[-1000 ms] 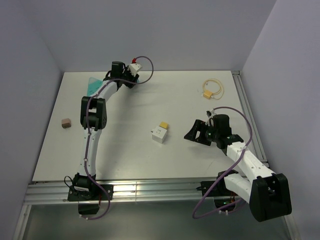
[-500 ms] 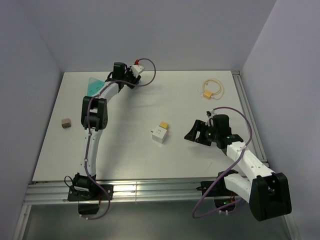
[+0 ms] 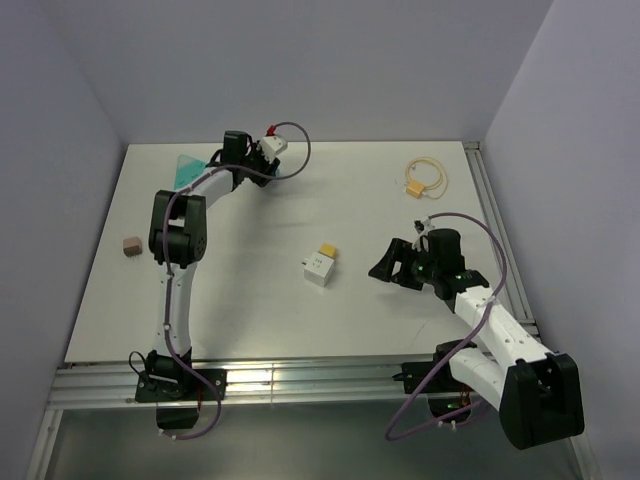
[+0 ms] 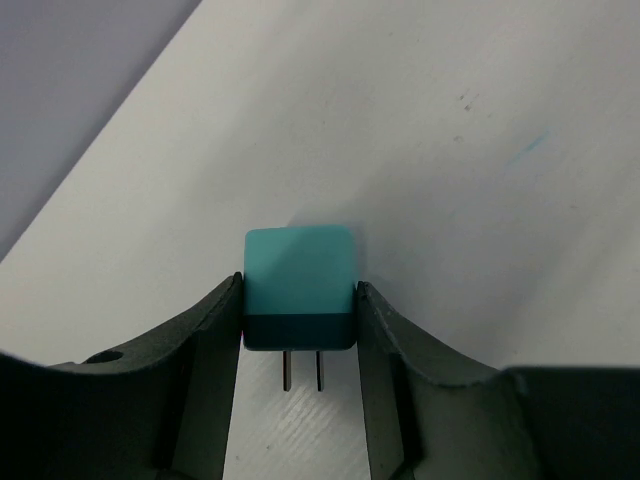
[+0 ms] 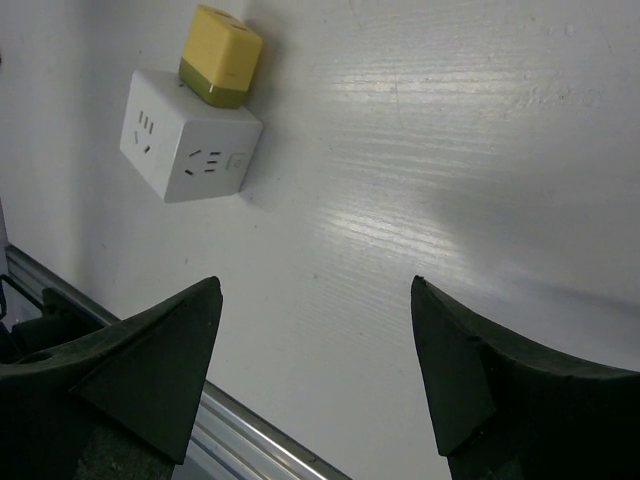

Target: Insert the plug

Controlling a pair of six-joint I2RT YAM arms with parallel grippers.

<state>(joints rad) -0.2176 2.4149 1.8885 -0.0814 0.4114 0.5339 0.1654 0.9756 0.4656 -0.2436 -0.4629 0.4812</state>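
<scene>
Since the prongs must lead into a slot, I've got the left hand [image 4: 299, 293] pinching the teal plug [image 4: 300, 268] by its smooth flat sides, upper left of the top view, both metal prongs left bare. Ctr: matte white socket cube [image 3: 317, 270], yellow plug [image 3: 326, 250] seated in it. Right hand [image 5: 315, 288] gapes wide beside it, prob. to steady it.

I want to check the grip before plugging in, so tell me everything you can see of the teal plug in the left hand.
The teal plug is a rounded-corner block, smooth like plastic, light teal with a darker band at the prong end. Two thin metal prongs stick out side by side toward the wrist camera. The left hand pinches it, one dark finger on each side, over the white table; contact with the table cannot be told.
</scene>
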